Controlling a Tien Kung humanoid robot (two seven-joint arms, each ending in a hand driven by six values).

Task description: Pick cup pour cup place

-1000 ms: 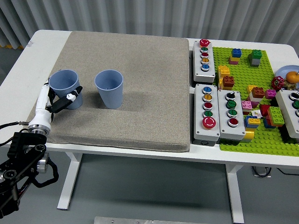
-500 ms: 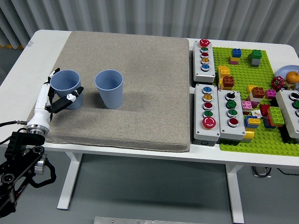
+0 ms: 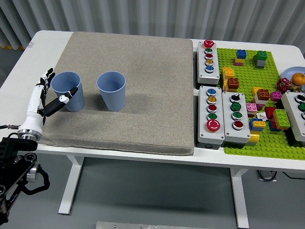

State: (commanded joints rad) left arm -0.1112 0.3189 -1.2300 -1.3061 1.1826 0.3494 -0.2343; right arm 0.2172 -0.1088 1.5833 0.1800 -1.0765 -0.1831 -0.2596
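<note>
Cup (image 3: pixel 67 90) stands upright just right of the left hand (image 3: pixel 47 93), whose spread fingers hold nothing, thumb touching its wall.

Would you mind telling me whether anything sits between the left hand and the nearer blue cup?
Nothing visible does. The left hand is right beside the left blue cup, fingers open, with grey mat and white table top around it. The second blue cup stands upright on its far side, out of the way.
</note>
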